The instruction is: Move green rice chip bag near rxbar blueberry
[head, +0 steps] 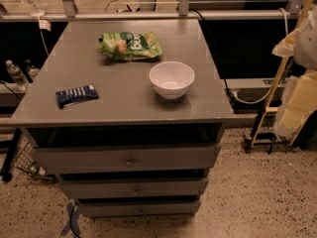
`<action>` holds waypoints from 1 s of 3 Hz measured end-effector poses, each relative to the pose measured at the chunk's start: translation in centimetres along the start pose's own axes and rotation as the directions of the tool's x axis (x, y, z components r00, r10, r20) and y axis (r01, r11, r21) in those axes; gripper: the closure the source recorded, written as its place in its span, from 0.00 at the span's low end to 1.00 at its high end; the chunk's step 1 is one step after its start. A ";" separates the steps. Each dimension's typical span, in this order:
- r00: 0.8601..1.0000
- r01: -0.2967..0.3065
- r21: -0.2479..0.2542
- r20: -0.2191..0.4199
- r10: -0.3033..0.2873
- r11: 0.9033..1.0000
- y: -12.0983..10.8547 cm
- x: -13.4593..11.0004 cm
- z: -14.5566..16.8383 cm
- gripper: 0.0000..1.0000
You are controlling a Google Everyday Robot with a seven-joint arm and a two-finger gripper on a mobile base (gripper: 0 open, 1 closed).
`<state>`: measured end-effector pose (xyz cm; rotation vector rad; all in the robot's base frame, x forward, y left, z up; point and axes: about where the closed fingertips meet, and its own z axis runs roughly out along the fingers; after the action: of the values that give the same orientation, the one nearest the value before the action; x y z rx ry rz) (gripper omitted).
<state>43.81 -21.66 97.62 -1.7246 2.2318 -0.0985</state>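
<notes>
The green rice chip bag (130,45) lies flat at the back middle of the grey cabinet top (119,103). The rxbar blueberry (77,95), a small dark navy bar with white lettering, lies near the front left edge, well apart from the bag. My gripper (297,41) is at the far right of the view, off the side of the cabinet and above the floor. It is far from both the bag and the bar and holds nothing that I can see.
A white bowl (172,79) stands right of centre, just in front and to the right of the bag. The cabinet has several drawers (129,158) below. A water bottle (17,75) stands on the left. A yellow frame (270,108) and cables are on the right.
</notes>
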 end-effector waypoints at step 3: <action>0.983 0.120 0.025 0.140 -0.123 0.992 -5.2 -9.4 2.0 0.00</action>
<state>51.33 -13.78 98.91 -1.7993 2.0198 -0.0221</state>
